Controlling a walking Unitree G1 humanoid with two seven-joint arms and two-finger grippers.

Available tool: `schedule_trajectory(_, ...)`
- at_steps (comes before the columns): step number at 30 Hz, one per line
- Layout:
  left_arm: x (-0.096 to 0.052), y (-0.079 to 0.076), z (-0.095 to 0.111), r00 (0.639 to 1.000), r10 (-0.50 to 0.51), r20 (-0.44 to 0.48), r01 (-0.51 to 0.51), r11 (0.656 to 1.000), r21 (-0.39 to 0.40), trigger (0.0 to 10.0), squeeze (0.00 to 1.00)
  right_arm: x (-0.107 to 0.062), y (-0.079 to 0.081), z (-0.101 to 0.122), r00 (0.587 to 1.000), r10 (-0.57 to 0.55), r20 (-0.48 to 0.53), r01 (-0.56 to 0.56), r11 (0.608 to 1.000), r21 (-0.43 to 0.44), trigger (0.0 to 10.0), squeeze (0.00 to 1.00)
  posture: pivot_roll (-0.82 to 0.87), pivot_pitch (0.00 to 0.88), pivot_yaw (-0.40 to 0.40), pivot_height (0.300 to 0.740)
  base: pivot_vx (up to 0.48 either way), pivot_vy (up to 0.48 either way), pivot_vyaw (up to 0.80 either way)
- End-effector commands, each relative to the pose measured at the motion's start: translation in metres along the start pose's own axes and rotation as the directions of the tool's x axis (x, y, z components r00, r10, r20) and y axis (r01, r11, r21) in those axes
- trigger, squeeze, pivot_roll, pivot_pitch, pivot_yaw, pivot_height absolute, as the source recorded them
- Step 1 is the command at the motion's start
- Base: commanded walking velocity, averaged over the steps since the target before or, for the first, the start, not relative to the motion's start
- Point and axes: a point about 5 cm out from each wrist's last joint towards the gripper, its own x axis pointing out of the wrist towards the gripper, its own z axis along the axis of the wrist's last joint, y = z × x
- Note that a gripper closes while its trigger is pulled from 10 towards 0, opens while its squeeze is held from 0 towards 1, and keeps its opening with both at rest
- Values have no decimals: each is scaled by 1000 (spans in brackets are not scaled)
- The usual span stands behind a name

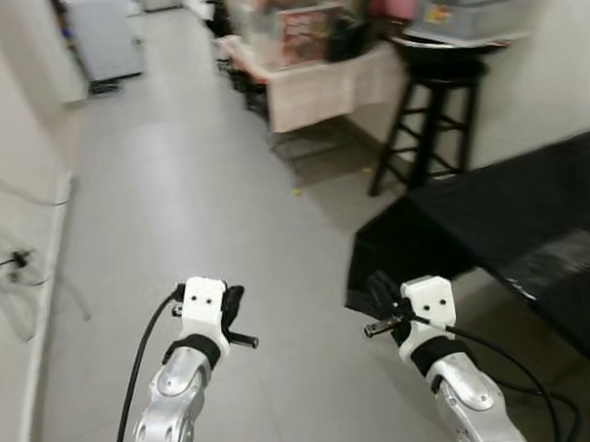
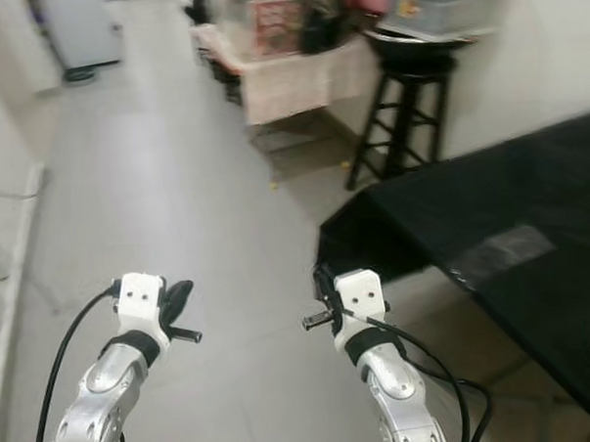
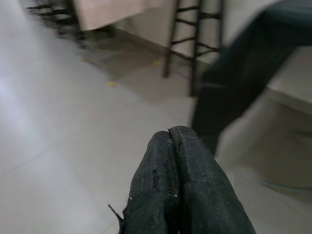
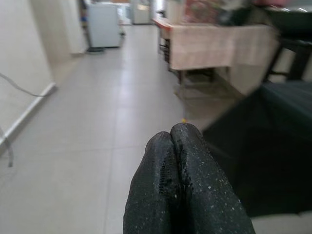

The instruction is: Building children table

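Observation:
My left gripper [image 1: 233, 308] is held out low over the grey tiled floor, its two black fingers [image 3: 161, 165] pressed together with nothing between them. A short way to its right, my right gripper [image 1: 380, 294] is also shut and holds nothing; its fingers [image 4: 190, 161] point down the hallway. Just right of the right gripper is the near corner of a low surface draped in black cloth [image 1: 510, 221]. A table can be made out down the hallway.
A black wooden stool [image 1: 430, 117] carrying a bin stands against the right wall. Beyond it is a cluttered table with a pale pink cloth [image 1: 318, 83]. A white appliance [image 1: 106, 33] stands at the far left. Cables [image 1: 18, 262] hang on the left wall.

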Motion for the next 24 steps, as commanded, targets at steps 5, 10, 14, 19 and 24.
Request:
schedule_trajectory(5, 5, 0, 14, 999, -14, 36, 14, 1000, 7, 10000, 0, 9, 13, 15, 997, 63, 51, -63, 998, 8, 10000, 0, -109, 0, 68, 740, 0, 0, -800)
schedule_trajectory(10, 4, -5, 18, 998, -40, 51, 38, 999, 37, 10000, 0, 14, 16, 20, 995, 77, 62, -77, 997, -2, 10000, 0, -107, 0, 68, 740, 0, 0, -800)
schedule_trajectory(14, 4, -5, 19, 998, -34, 54, 33, 999, 28, 10000, 0, 16, 17, 22, 994, 86, 70, -85, 996, -17, 10000, 0, -105, 0, 66, 740, 0, 0, -800)
schedule_trajectory(19, 5, -3, 20, 999, -11, 51, 13, 999, -36, 10000, 0, 18, 18, 25, 992, 100, 71, -98, 995, -25, 10000, 0, -93, 0, 60, 740, 0, 0, -800)
schedule_trajectory(24, 5, -3, 23, 998, -18, 61, 21, 999, -49, 10000, 0, 21, 18, 27, 992, 102, 76, -100, 995, -26, 10000, 0, -91, 0, 60, 740, 0, 0, -800)
